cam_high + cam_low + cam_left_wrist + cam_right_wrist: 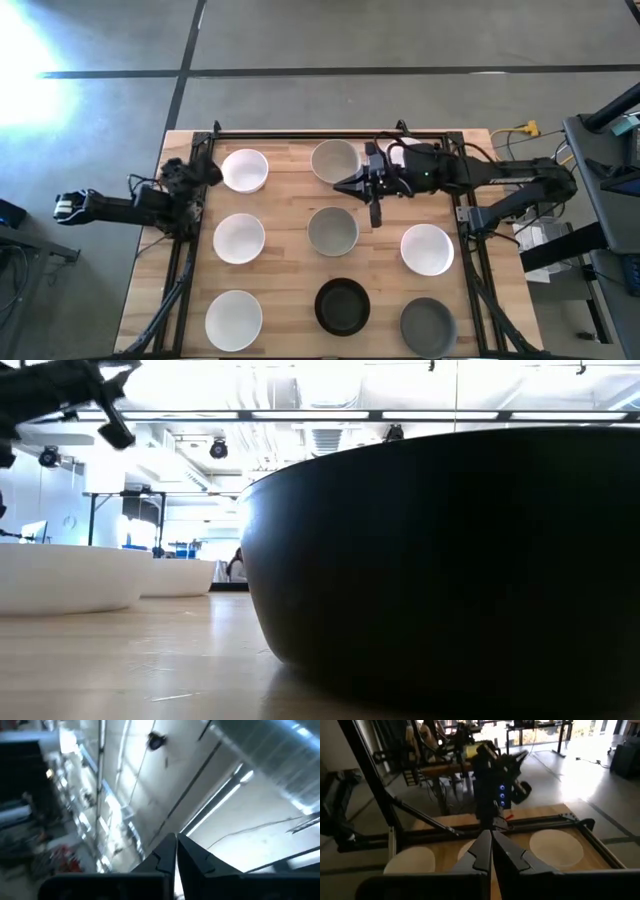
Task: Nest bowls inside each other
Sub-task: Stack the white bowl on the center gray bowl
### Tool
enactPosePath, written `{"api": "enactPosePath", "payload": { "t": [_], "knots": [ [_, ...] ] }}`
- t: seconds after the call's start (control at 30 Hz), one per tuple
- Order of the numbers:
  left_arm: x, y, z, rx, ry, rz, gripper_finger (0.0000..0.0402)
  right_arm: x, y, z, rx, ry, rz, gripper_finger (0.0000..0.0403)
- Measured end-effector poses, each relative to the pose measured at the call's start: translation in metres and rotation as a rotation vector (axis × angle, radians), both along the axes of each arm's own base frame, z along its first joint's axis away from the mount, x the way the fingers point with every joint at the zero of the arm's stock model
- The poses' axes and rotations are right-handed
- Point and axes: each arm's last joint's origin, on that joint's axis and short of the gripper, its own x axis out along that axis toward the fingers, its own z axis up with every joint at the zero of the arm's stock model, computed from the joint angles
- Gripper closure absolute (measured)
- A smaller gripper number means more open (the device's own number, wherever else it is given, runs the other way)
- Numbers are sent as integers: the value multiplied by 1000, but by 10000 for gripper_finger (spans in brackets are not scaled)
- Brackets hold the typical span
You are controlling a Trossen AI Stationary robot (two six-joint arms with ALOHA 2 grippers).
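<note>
Bowls: nine counted in the high view, laid singly in a grid on the worktop (pixel 290 240); white bowl (pixel 244 169) far left, beige-grey bowl (pixel 333 231) at centre, black bowl (pixel 342 305) near front, dark grey bowl (pixel 428 325) front right.
Progress: no bowl is seen inside another; nesting judged not begun, all of it left.
Right claw (pixel 350 185): pressed together, empty, held over the far centre beside a beige-grey bowl (pixel 334 160).
Left claw (pixel 68 207): pressed together, empty, moving high over the worktop's left edge.
Room: narrow gaps between bowls; a black frame (pixel 330 134) borders the far and side edges.
</note>
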Motion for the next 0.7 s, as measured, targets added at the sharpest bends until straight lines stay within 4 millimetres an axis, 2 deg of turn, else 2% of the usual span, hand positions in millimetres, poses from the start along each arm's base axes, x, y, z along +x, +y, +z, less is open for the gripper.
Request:
{"api": "enactPosePath", "payload": {
  "t": [0.13,0.37,0.53,0.7],
  "knots": [
    [1,-1,29,74,-72,35,402,1,-2,-6,-8,37,-34,394],
    [28,-3,72,175,-69,1,402,2,-3,-8,5,44,-70,394],
    [58,-3,84,180,-20,-12,402,0,-3,-6,87,44,-85,394],
    [85,2,87,116,69,85,402,-6,-2,-12,132,131,-86,394]
  ]
}}
